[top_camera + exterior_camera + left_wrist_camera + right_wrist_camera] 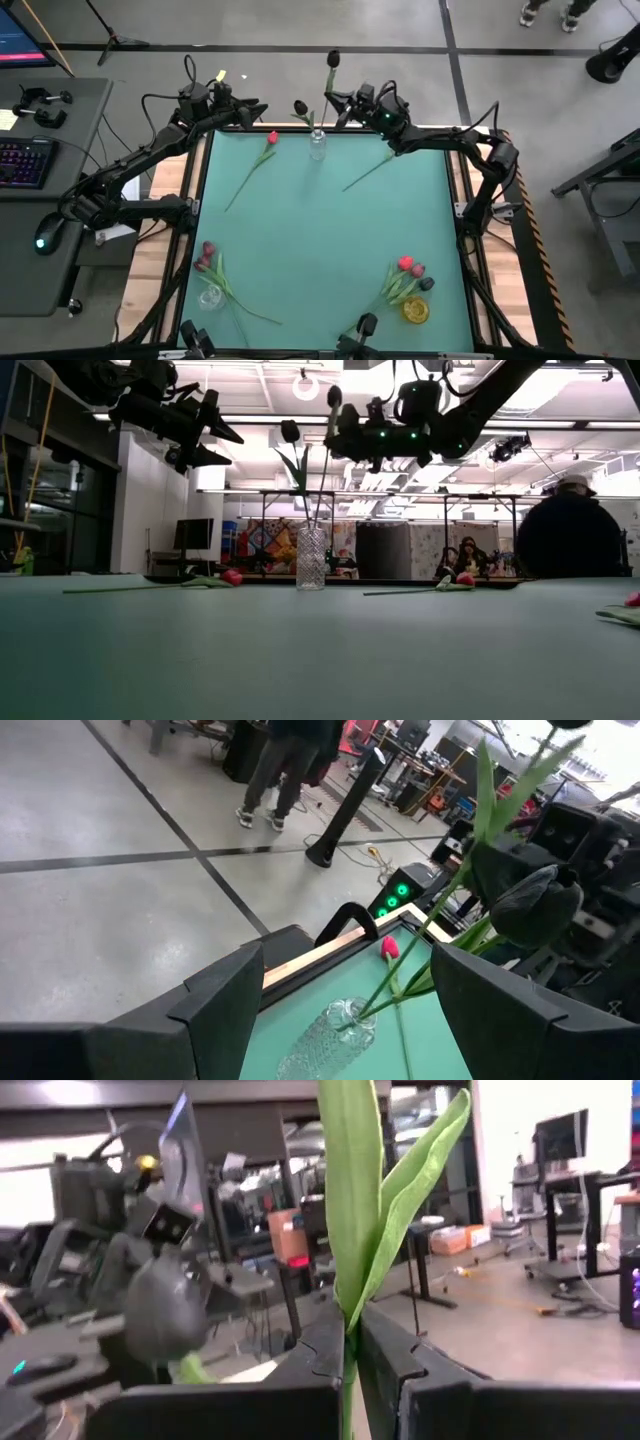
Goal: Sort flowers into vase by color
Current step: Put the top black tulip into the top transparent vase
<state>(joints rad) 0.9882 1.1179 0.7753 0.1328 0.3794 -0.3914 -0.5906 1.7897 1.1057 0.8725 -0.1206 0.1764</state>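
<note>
A clear glass vase (317,147) (311,558) stands at the middle of the table's far edge with a black tulip (290,430) in it by its stem. My right gripper (335,102) (338,435), above the vase, is shut on a second black tulip (333,60) (334,397). My left gripper (250,110) (345,985) hangs open to the left of the vase, holding nothing. A red tulip (272,138) and another flower (375,170) lie flat on the mat. My right gripper pinches the second black tulip's green stem (349,1342) between its two fingers, just below where the leaves branch off. The fingers come about level from the table's right and lie across the stem. The tulip stands upright, head up, its lower stem (321,495) reaching down to the vase's mouth.
At the near left a clear vase (210,297) has pink-maroon tulips (205,255) by it. A yellow vase (415,310) at the near right has red tulips (405,265) and a black one (427,284) beside it. A person (568,535) sits beyond the far edge.
</note>
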